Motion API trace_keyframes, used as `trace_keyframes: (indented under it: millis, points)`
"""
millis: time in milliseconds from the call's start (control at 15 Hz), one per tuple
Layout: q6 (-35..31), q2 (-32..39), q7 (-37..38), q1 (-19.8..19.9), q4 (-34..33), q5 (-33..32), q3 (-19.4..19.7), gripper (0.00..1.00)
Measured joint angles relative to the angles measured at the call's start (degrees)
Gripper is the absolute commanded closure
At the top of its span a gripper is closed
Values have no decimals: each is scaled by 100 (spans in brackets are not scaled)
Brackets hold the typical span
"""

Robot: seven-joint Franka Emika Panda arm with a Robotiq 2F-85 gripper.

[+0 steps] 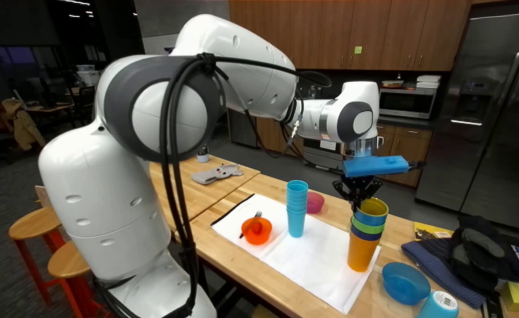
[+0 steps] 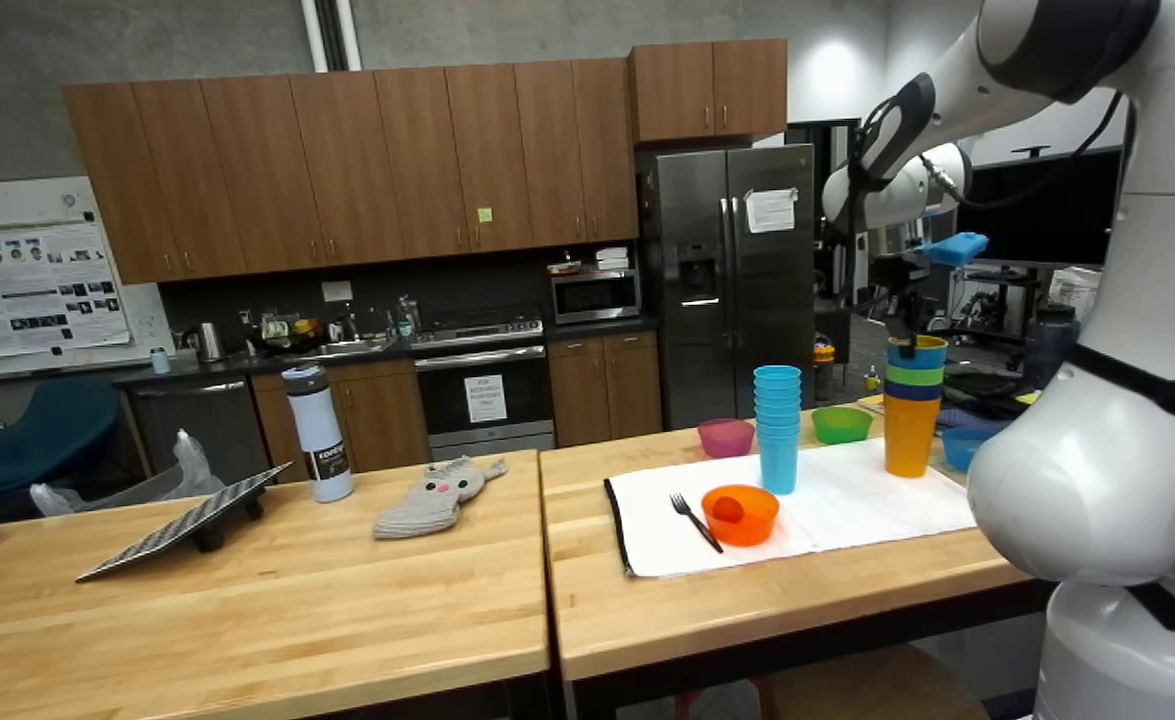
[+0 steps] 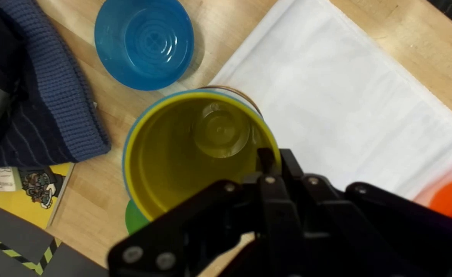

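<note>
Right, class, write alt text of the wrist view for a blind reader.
The end effector grips the rim of a yellow cup, seen from above. A blue bowl is at top, ribbed knitwear at left, white cloth at right.

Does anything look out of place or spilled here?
A light blue cup near the blue bowl looks upside down, its stickered base showing, though the blue stack and the multicolored stack, pinched at its rim by the gripper, stand mouth-up. I see no spill.
</note>
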State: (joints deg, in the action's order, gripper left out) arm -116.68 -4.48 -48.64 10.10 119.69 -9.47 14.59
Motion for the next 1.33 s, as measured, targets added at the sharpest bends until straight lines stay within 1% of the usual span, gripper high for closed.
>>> trace_keyframes:
  millis: [600, 1333]
  points:
    - [6, -242, -3, 2, -109, -13, 1, 98]
    - [12, -771, -19, -2, -404, -10, 8, 98]
